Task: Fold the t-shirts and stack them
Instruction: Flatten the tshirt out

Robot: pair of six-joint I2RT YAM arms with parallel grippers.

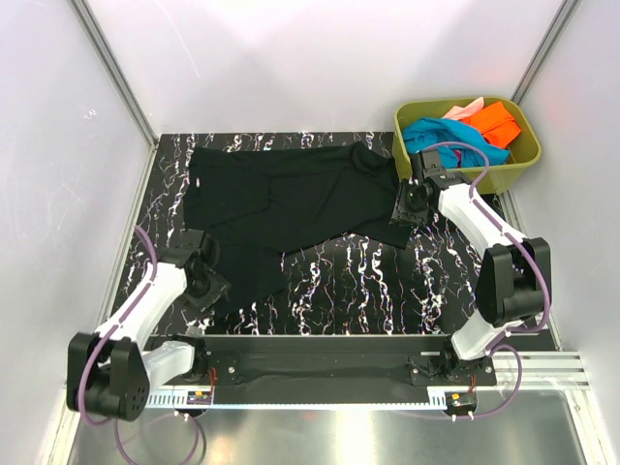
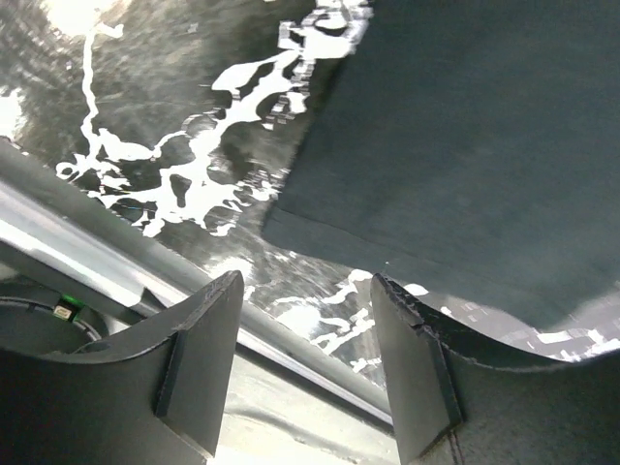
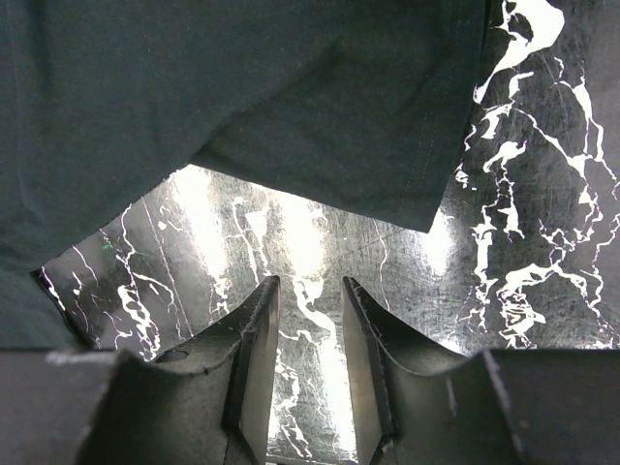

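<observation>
A large black t-shirt (image 1: pixel 281 208) lies spread and partly crumpled on the marbled black table. My left gripper (image 1: pixel 215 288) is open and empty at the shirt's near left corner; the left wrist view shows that corner (image 2: pixel 465 145) just beyond the open jaws (image 2: pixel 308 291). My right gripper (image 1: pixel 400 211) is open and empty at the shirt's right sleeve; the right wrist view shows the sleeve hem (image 3: pixel 320 116) just past the jaws (image 3: pixel 310 291). Teal-blue (image 1: pixel 446 140), orange (image 1: pixel 499 121) and pale pink (image 1: pixel 465 108) tees lie in the tub.
The olive-green tub (image 1: pixel 511 172) stands at the table's back right corner, close behind my right arm. White walls enclose the table on three sides. A metal rail (image 1: pixel 320 354) runs along the near edge.
</observation>
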